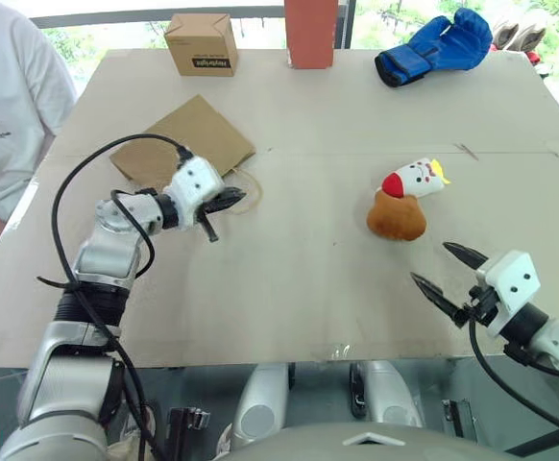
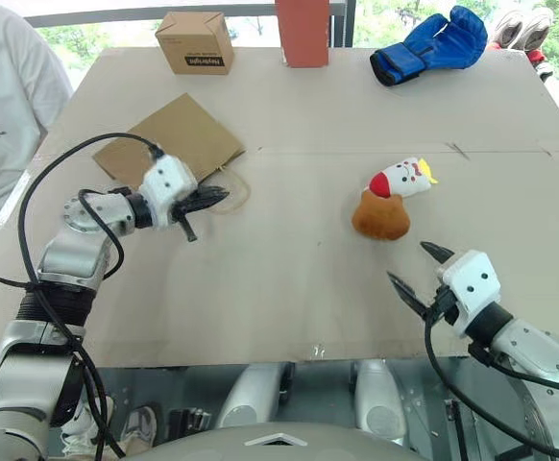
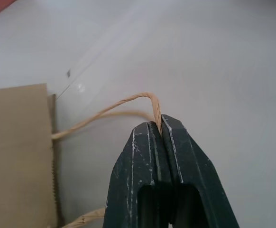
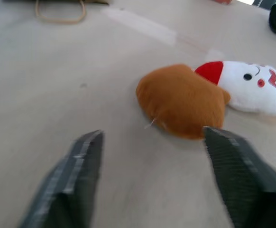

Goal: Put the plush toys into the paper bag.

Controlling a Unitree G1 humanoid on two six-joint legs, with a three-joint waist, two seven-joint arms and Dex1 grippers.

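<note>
The brown paper bag lies flat on the table at the left, its twisted handle loops pointing toward the middle. My left gripper is shut on one handle loop, which is pinched between its fingertips. At the right of the table, the orange-brown plush toy touches the white tube-shaped plush toy with a red end and yellow crown. My right gripper stands open just short of the orange-brown toy, nothing between its fingers.
A small printed cardboard box, a reddish-orange upright box and a blue boxing glove sit along the table's far edge. A person in a white shirt stands at the left side.
</note>
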